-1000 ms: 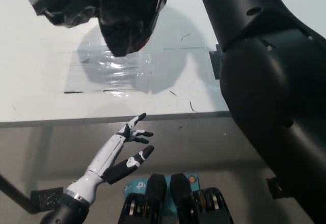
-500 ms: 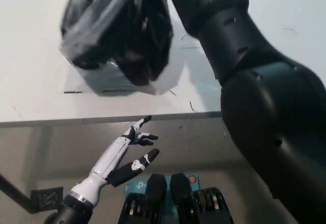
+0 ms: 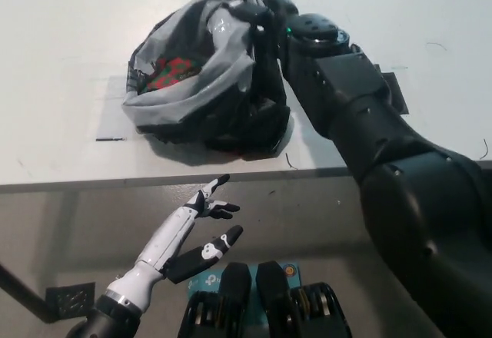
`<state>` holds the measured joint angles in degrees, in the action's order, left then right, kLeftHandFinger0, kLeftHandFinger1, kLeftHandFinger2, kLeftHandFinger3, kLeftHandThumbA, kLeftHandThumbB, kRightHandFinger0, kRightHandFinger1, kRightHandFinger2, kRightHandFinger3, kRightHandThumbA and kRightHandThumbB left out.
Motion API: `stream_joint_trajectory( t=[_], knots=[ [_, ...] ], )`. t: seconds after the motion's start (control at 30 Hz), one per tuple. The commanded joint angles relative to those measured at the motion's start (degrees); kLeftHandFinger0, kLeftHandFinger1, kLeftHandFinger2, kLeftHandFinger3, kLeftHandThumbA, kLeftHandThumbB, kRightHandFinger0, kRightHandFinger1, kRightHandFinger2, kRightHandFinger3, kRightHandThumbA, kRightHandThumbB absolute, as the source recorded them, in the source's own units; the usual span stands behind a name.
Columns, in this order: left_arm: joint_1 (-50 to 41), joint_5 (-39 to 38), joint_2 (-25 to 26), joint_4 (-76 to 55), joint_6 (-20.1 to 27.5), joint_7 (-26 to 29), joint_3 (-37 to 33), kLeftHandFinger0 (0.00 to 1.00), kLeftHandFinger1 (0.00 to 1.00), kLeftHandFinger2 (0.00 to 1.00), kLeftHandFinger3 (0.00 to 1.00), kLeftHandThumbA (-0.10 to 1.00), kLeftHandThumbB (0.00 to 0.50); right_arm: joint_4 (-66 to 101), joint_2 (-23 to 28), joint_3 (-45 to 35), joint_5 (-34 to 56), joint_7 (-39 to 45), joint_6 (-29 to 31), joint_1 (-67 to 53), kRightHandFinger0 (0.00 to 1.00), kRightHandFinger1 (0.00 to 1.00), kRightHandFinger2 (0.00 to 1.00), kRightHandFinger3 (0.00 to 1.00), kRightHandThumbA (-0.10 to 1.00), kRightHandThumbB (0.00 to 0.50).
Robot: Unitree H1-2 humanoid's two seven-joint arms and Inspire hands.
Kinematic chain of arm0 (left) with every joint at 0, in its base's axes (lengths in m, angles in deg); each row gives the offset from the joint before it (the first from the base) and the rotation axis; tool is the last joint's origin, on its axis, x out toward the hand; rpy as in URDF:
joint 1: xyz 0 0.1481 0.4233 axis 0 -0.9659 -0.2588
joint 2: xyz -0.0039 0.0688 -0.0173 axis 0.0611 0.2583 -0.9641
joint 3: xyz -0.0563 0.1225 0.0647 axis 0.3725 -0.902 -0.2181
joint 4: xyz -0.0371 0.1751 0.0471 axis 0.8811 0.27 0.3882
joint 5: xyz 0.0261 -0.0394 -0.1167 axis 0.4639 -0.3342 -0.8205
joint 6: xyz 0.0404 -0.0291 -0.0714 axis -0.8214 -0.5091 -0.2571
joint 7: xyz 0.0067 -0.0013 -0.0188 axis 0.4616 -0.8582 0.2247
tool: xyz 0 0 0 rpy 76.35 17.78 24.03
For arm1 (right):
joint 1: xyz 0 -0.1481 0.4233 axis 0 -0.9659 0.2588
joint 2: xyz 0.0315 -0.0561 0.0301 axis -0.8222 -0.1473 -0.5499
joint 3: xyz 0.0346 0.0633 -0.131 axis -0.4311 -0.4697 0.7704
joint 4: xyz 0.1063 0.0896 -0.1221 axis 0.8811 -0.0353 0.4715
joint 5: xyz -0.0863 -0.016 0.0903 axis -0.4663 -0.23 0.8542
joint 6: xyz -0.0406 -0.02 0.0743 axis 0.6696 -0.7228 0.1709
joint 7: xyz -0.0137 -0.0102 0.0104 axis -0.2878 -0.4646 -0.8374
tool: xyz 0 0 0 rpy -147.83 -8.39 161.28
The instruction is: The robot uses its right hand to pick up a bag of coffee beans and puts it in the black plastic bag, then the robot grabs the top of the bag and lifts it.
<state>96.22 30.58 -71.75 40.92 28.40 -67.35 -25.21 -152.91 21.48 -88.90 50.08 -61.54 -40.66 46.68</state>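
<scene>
1. One wide white counter (image 3: 61, 61), filling the upper part of the head view and ending in a front edge just above the left hand.
2. Black right arm (image 3: 369, 146) next in bulk, entering from the lower right and reaching up and left across the counter to the top of the bag.
3. Black plastic bag (image 3: 207, 84), slumped on the counter near its front edge, mouth gaping toward the left, rim folded into a grey glossy band.
4. Right hand (image 3: 265, 8) at the bag's upper right, buried in crumpled plastic; looks clenched on the top of the bag, though the fingers themselves mostly hidden by folds.
5. White left hand (image 3: 188, 234) below the counter edge at lower left, idle, released, fingers spread and holding nothing.
6. Bag of coffee beans (image 3: 171, 71), only a small red-and-green patch visible through the mouth, lying inside the black plastic bag.
7. Progress, as a judgement: lift and set-down apparently done, with the coffee already inside; grasp on the bag's top seemingly made; bag resting on the counter with no daylight beneath it, so only the release left to do.
8. Risk worth noting: open mouth facing sideways, so a tip during release could spill the contents.
</scene>
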Motion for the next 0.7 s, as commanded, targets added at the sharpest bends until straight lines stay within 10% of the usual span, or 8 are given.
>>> stream_joint_trajectory(
  t=[0.0,0.03,0.07,0.13,0.43,0.67],
  knots=[
    [0.97,-0.06,0.0,-1.38,-0.04,-0.06,-0.06,0.76,0.68,0.72,1.0,0.73,0.183,1.48,1.48,2.68,-1.53,1.49,-0.41,7.11,0.05,0.35,0.79,0.83,0.18,0.046],
    [1.12,0.13,0.02,-1.25,-0.16,-0.01,-0.08,0.77,0.69,0.72,1.0,0.73,0.192,1.55,1.8,2.52,-0.77,2.25,-1.26,8.09,0.15,0.37,0.72,0.68,0.28,0.082],
    [1.22,0.4,-0.02,-1.05,0.2,0.21,-0.12,0.76,0.69,0.72,1.0,0.75,0.203,2.01,2.57,5.29,-2.74,5.28,-1.92,9.16,0.72,0.92,1.0,1.0,0.59,0.188],
    [1.18,0.93,0.09,-1.1,0.17,0.29,-0.24,0.76,0.7,0.74,1.0,0.78,0.206,2.92,3.73,9.11,-4.77,10.16,-3.01,10.63,1.0,1.0,1.0,1.0,0.82,0.296],
    [1.11,-0.47,0.14,-1.39,-0.68,-0.69,-0.39,0.73,0.69,0.76,1.0,0.71,0.203,8.5,6.2,14.86,-5.03,17.23,-3.89,14.38,1.0,1.0,1.0,1.0,1.0,0.493],
    [1.02,-0.63,0.19,-1.47,-1.13,-0.75,-0.57,0.73,0.7,0.77,1.0,0.67,0.196,11.68,7.45,15.89,-5.43,19.46,-5.9,17.4,1.0,1.0,1.0,1.0,1.0,0.5]
  ],
)
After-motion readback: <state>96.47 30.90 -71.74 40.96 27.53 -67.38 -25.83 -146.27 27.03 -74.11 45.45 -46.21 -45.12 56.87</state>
